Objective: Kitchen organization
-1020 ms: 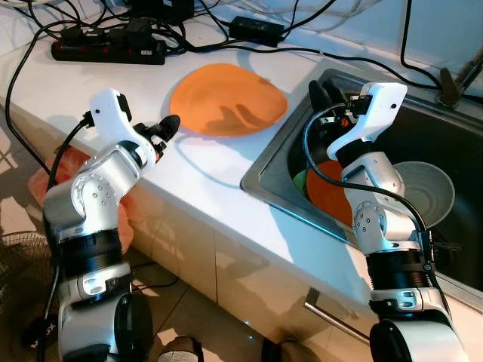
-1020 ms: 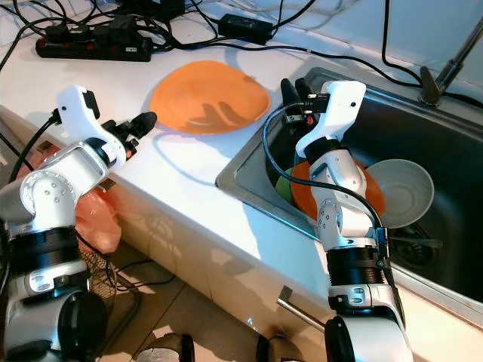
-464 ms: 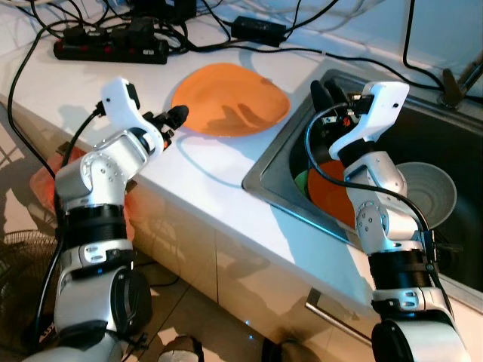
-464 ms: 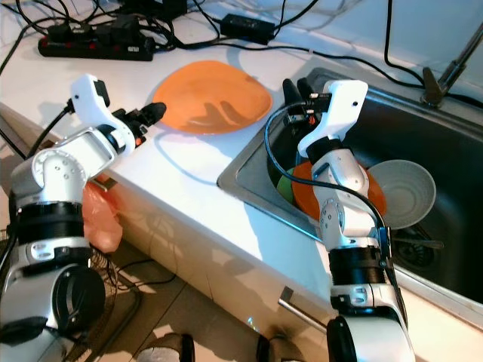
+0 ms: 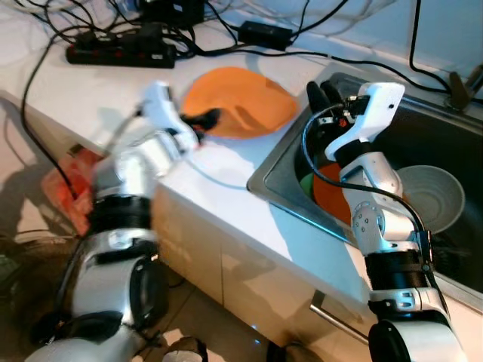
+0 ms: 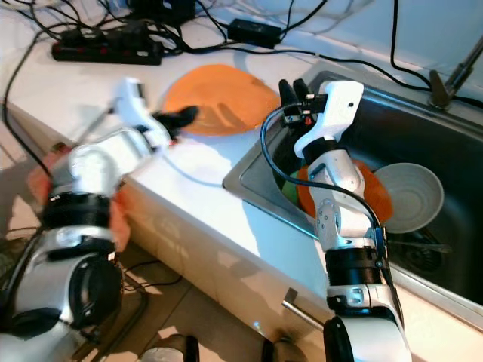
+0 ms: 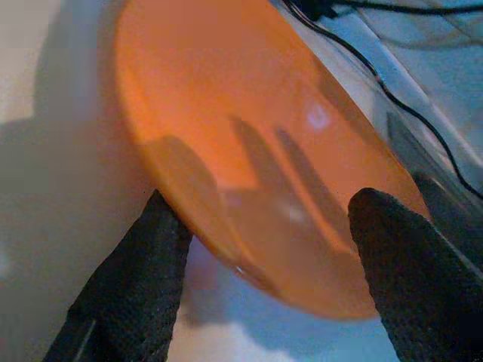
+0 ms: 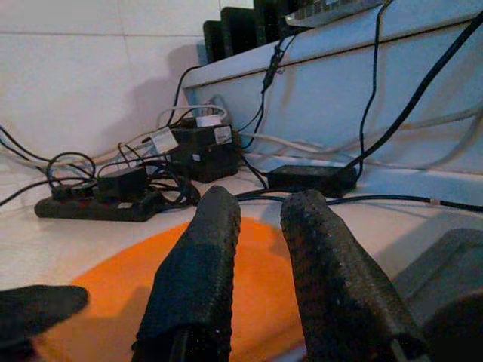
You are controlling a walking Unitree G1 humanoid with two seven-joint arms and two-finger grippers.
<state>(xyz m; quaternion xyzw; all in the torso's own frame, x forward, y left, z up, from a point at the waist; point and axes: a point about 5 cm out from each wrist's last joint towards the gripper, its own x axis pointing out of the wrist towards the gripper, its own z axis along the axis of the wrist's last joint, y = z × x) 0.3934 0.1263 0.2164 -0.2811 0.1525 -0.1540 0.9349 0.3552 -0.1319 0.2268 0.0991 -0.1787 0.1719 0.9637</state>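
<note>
Orange plate (image 5: 240,99) lies flat on the white desk (image 5: 219,188), just beside the sink (image 5: 423,143). Left pincer (image 7: 264,253) is at its near rim, fingers spread wide to either side of the edge, nothing gripped yet. Right pincer (image 5: 320,94) hovers over the sink's corner, fingers close together and empty. It looks like the approach for a pickup; next the left needs to slide onto the rim and squeeze before lifting.
</note>
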